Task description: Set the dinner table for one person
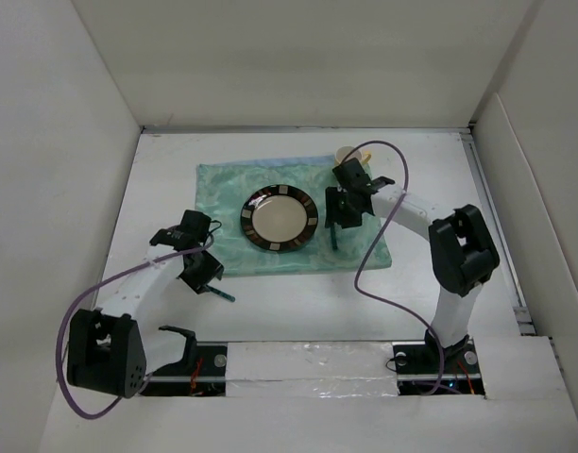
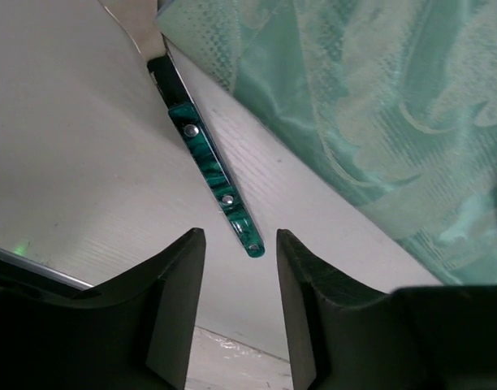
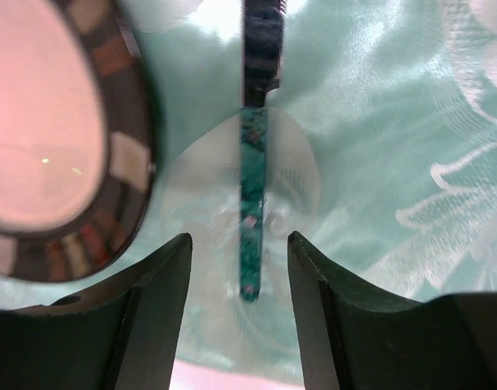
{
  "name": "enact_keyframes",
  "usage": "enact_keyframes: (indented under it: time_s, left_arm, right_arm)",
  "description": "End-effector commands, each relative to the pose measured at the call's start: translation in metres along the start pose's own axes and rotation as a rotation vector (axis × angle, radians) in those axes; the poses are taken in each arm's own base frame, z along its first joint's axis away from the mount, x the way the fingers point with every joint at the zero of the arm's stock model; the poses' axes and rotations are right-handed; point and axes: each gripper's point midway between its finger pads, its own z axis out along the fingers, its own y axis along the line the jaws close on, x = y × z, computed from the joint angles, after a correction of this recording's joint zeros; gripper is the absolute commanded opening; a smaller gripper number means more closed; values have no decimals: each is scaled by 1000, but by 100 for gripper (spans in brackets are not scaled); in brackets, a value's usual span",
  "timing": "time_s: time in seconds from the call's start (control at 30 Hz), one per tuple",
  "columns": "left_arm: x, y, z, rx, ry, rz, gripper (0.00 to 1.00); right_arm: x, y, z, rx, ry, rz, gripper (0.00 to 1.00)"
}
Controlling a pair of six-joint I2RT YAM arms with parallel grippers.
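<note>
Lying on tabletop (image 2: 78, 146): green-handled utensil (image 2: 208, 166), just beside placemat (image 2: 378, 106) edge
Left claw (image 2: 240, 244): part open, above it
Right claw (image 3: 240, 252): half open, above second utensil (image 3: 252, 179) beside plate (image 3: 127, 162)

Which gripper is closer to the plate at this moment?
Right. The right gripper hangs over the placemat, just right of the plate. The left gripper is off the placemat's near left edge, farther from the plate.

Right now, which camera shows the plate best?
The top external view: the whole plate sits on the placemat. The right wrist view crops it at the left edge; the left wrist view misses it.
</note>
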Motion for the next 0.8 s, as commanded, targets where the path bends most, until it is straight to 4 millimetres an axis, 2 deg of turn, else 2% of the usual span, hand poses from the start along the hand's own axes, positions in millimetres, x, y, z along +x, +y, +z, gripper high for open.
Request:
enact_keyframes:
  time_s: [0.0,0.03,0.13,0.2,0.37,0.57,0.6,0.63,0.7,0.73,0.77]
  left_arm:
    - [-2,11,9,-88,-6,-63,36]
    - [-2,11,11,-107,-3,-68,35]
    - [-3,14,14,-149,4,-87,34]
    - [-3,13,16,-167,10,-105,33]
    - [1,16,23,-236,45,-125,35]
    - [-14,16,25,-273,-28,-166,38]
    - [-15,17,27,-308,-44,-163,38]
    - [-17,16,26,-303,-46,-164,38]
    - [-20,13,27,-317,-83,-170,38]
    - [-14,16,38,-318,-68,-171,38]
    - [-10,17,44,-308,-48,-185,38]
  right_arm:
    - [-39,24,-54,-82,-149,-24,56]
    - [-42,25,-67,-95,-173,-25,57]
    - [-49,24,-87,-107,-210,-26,57]
    - [-55,31,-110,-164,-239,-29,57]
    - [-75,31,-152,-246,-313,-3,57]
    - [-88,43,-195,-368,-372,0,57]
    - [-99,43,-221,-407,-425,5,57]
    - [-99,43,-222,-408,-426,5,57]
    - [-105,43,-238,-427,-451,5,57]
    - [-111,43,-253,-440,-484,3,56]
    - [-113,40,-258,-435,-486,11,56]
